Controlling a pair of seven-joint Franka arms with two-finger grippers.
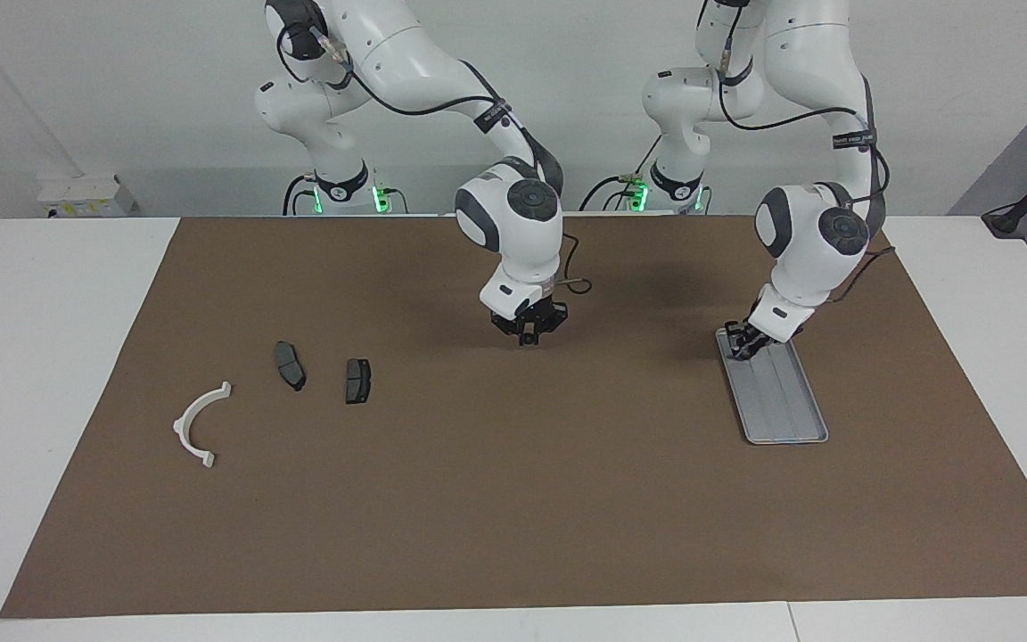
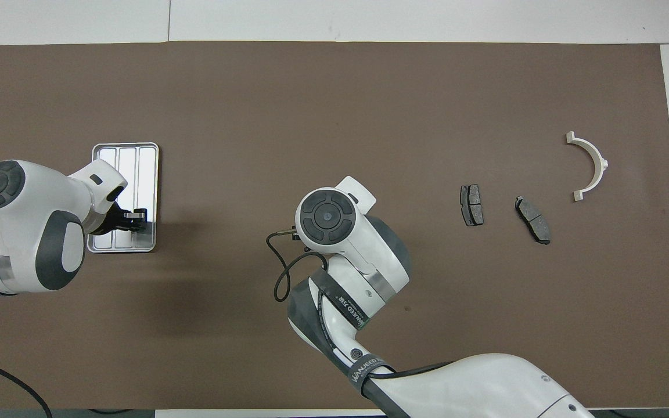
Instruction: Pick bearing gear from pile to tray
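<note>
The pile lies toward the right arm's end of the table: a white half-ring bracket (image 1: 201, 424) (image 2: 591, 165) and two dark grey brake pads (image 1: 290, 366) (image 1: 357, 381) (image 2: 471, 205) (image 2: 533, 219). No bearing gear or tiny black round pieces show. The silver-grey tray (image 1: 785, 406) (image 2: 126, 158) lies toward the left arm's end. My left gripper (image 1: 743, 346) (image 2: 134, 222) is down at the tray's end nearer the robots. My right gripper (image 1: 528, 332) hangs over bare mat mid-table, apart from the pile. In the overhead view its own wrist hides it.
A brown mat (image 1: 513, 499) covers the table, with white table edge (image 1: 32, 357) around it. A thin black cable loop (image 1: 578, 285) (image 2: 279, 278) hangs off the right wrist.
</note>
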